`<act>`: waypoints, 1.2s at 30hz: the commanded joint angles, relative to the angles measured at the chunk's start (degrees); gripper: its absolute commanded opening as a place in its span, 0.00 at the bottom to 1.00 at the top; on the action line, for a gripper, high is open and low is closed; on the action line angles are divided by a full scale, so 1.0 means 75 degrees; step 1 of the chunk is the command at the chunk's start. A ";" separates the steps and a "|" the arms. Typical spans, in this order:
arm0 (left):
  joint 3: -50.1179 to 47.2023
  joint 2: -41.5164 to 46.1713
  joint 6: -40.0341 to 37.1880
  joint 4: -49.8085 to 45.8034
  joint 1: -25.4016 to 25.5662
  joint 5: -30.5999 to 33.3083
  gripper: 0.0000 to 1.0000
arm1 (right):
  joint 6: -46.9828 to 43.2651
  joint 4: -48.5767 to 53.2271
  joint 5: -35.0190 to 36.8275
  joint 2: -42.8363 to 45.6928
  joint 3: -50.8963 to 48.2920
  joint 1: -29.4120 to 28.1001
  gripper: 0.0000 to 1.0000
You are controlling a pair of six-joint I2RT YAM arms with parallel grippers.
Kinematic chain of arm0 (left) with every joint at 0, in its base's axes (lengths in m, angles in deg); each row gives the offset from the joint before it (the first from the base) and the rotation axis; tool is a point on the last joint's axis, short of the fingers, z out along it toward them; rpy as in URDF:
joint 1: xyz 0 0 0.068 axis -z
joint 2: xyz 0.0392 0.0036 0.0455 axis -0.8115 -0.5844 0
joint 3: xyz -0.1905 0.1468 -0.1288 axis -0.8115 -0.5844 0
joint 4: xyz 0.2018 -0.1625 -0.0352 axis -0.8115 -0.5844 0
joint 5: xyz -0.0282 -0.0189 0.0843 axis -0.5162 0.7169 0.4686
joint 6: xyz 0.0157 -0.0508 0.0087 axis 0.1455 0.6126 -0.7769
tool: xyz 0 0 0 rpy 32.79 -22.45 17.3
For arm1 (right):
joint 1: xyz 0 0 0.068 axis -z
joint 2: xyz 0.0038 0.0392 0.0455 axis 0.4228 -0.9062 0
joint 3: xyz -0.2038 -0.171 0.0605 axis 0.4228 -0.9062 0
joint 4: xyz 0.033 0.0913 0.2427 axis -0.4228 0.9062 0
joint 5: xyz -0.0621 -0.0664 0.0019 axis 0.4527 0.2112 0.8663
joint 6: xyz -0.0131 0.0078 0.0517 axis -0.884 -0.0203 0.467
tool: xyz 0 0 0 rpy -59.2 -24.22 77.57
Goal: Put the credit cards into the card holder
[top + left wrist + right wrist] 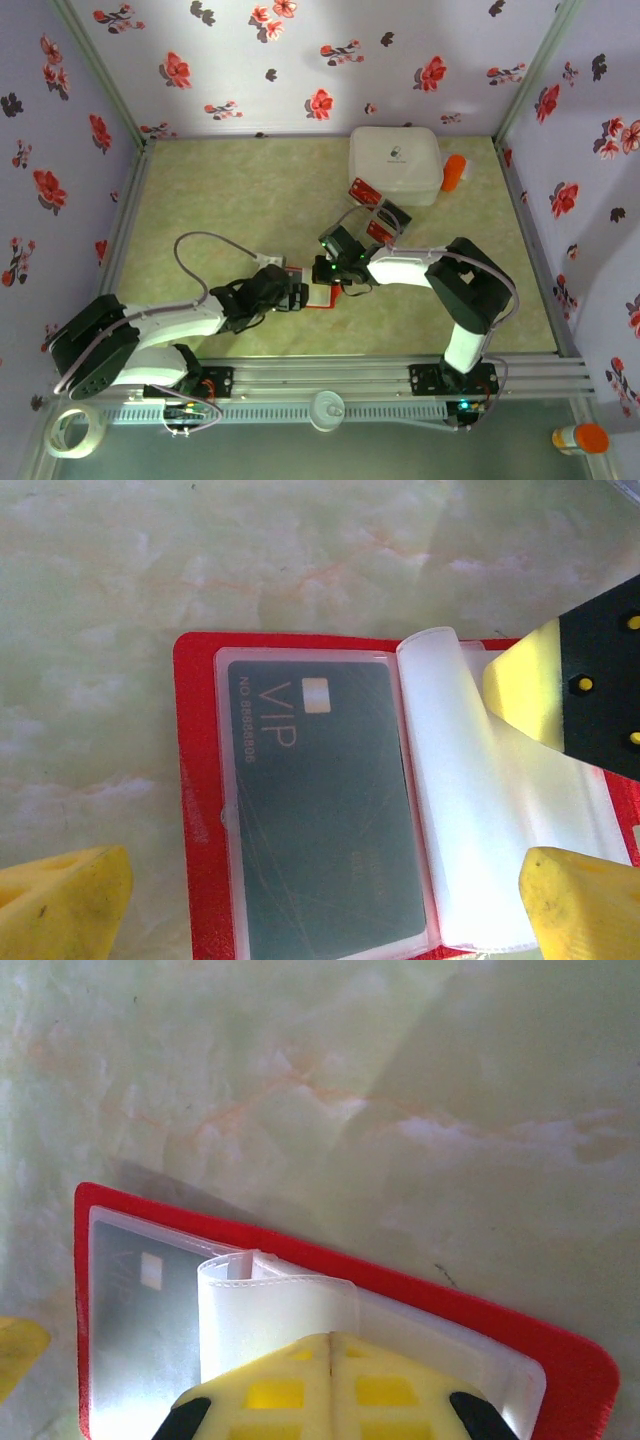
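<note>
- The card holder (320,296) lies open on the bench (220,190), about midway between the side edges and nearer the near edge than the far one.
- One dark VIP card (320,820) already sits in a clear pocket on one half of it.
- The right pincer (330,1360) is closed, fingers pressed together. Its tip rests on a curled pocket leaf (270,1310) of the holder. Whether the leaf is pinched between the fingers or only held down, I cannot tell.
- The left pincer (320,910) is spread wide and holds nothing. One finger is off the holder's outer edge over the bench, the other over the leaf side.
- Three loose credit cards (378,232) lie toward the far right corner, just in front of the white box (395,165) and apart from the holder.
- Step in hand, as I judge it: managing the leaves to expose a free pocket, between one card stowed and the next fetched. The task looks partly done.
- The next move calls for the leaf to be kept from springing back while the empty left pincer works over the holder's leaf side.
- A thin flat card on the bench will need an edge grip, then a level slide into the pocket mouth.
</note>
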 commanded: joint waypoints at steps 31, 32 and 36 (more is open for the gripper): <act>-0.0316 -0.0683 -0.0087 0.0790 0.0249 0.0078 0.93 | 0.0498 -0.0475 -0.0383 -0.0071 -0.0122 -0.0070 0.01; -0.0317 -0.0683 -0.0088 0.0802 0.0246 0.0079 0.93 | 0.0480 -0.0435 -0.0380 -0.0033 -0.0109 -0.0051 0.02; -0.0363 -0.0671 -0.0071 0.0836 0.0246 0.0081 0.90 | 0.0406 -0.0241 -0.0220 0.0298 -0.0130 0.0003 0.16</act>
